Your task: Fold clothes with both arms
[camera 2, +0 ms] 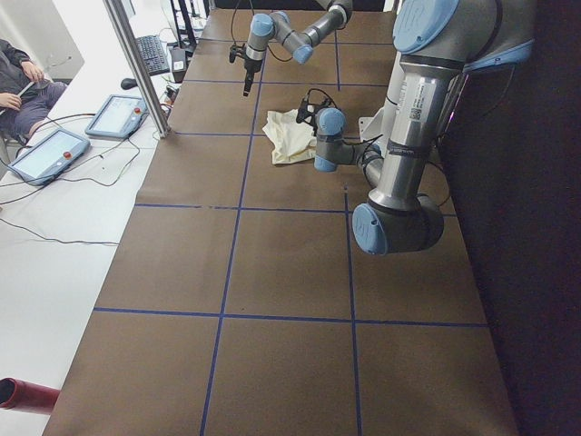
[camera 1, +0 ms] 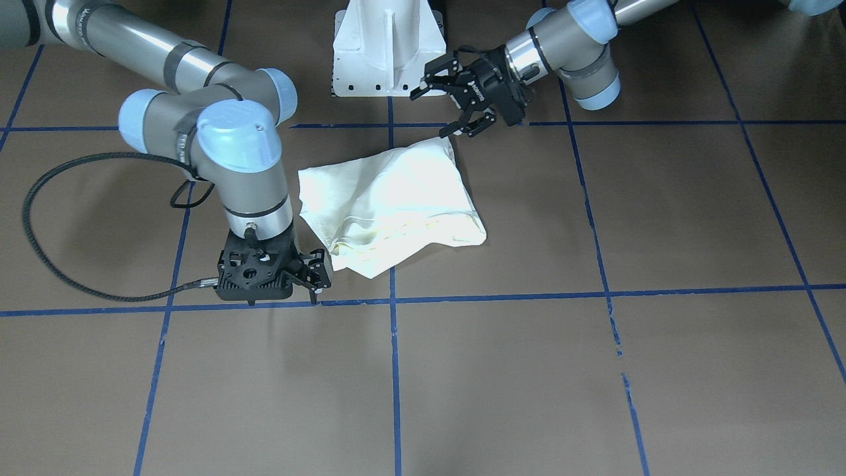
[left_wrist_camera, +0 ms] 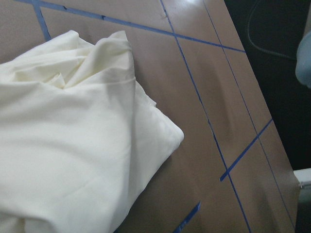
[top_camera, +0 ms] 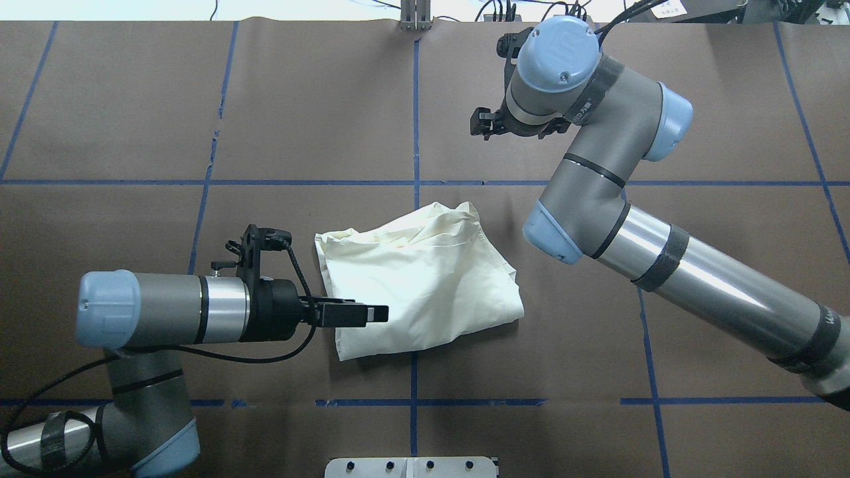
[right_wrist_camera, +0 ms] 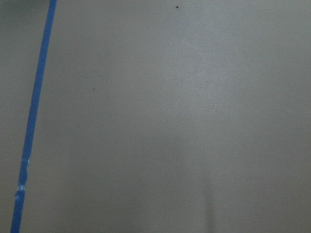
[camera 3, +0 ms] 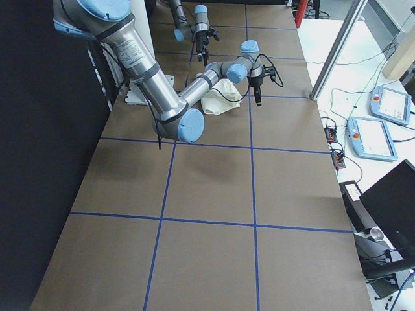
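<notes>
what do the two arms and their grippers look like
Both are grey tubular arms with shiny silver sections, light blue joint caps and black bands. The right arm trails a braided black cable that loops round to the mount of the black two-finger right gripper. The left arm carries the left gripper, also black, with jointed linkage fingers and white lettering on its body.

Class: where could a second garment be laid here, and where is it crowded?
Free: the row of squares past the tape line on the operators' side. Crowded: around the T-shirt, hemmed by the left gripper, the right gripper and the pedestal base.
</notes>
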